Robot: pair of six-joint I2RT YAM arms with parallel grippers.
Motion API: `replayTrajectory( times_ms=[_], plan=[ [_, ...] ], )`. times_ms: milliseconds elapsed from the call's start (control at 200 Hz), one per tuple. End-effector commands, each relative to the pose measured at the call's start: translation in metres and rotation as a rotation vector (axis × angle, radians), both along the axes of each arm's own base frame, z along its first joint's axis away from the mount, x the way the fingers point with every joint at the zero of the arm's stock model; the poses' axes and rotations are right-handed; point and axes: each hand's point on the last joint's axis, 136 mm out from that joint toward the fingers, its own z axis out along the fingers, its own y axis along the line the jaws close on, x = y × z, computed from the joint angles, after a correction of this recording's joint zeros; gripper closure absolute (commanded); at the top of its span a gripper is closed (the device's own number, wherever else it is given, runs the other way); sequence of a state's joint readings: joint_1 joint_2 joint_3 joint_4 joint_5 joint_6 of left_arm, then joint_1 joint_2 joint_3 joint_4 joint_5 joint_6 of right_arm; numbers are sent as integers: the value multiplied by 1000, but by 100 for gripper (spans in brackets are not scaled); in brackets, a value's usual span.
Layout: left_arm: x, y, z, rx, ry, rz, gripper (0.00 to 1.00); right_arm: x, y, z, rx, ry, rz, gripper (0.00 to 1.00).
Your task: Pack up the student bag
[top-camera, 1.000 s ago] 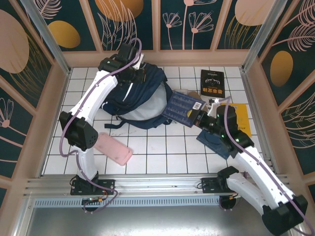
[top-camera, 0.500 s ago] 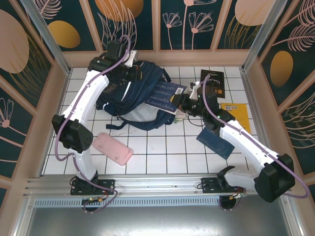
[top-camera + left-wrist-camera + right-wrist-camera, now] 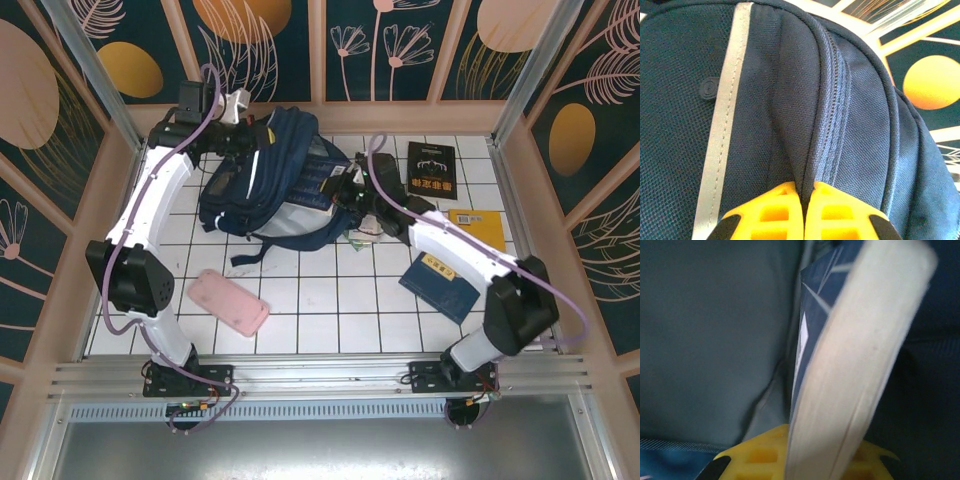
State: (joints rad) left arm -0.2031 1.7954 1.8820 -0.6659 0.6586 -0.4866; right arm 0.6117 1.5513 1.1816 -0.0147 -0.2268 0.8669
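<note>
Jaws on the left gripper (image 3: 804, 200) are pinching fabric on the backpack (image 3: 765, 100), while those on the right gripper (image 3: 812, 455) are clamping a book (image 3: 860, 355) inside it.

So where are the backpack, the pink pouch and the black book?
backpack (image 3: 240, 190), overhead view, navy front fabric.
pink pouch (image 3: 230, 302), overhead view, its middle.
black book (image 3: 431, 167), overhead view, centre of the cover.

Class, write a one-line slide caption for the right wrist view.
Right claw grips a blue-covered book, page edge facing the camera, before the grey lining of the student bag.
</note>
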Motion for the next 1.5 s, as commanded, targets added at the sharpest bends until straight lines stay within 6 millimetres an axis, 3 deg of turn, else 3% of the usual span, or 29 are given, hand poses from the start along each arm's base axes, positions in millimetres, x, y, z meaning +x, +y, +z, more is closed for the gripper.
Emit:
replayTrajectory(
  times_ms=[0,255,375,515,661,791,896,996,1116,1251,1381,1496],
  plan=[
    [-14,-11,75,-155,-200,-93,100,29,17,17,9,-72,-21,100],
    [-24,-10,75,-167,-197,-104,100,51,60,26,35,-119,54,100],
    [-25,-11,75,-173,-194,-111,100,53,77,17,67,-112,106,100],
    [-25,-12,77,-185,-197,-117,100,51,115,-2,96,-84,216,100],
    [-22,-13,75,-186,-193,-119,100,60,144,-32,85,-17,217,80],
    [-20,-12,74,-177,-193,-109,100,69,154,-43,85,8,195,51],
    [-18,-8,74,-172,-192,-94,100,72,145,-29,49,-41,154,36],
    [-14,3,73,-160,-199,-57,100,71,130,-16,12,-80,123,28],
    [-7,22,71,-143,-199,7,100,62,111,-1,-19,-128,113,24],
    [0,35,59,-108,-190,66,100,45,87,19,-18,-184,99,6],
    [3,39,43,-83,-171,92,100,27,61,41,-31,-237,69,6],
    [4,42,18,-74,-145,121,100,13,20,50,-85,-237,-22,9]
  ],
)
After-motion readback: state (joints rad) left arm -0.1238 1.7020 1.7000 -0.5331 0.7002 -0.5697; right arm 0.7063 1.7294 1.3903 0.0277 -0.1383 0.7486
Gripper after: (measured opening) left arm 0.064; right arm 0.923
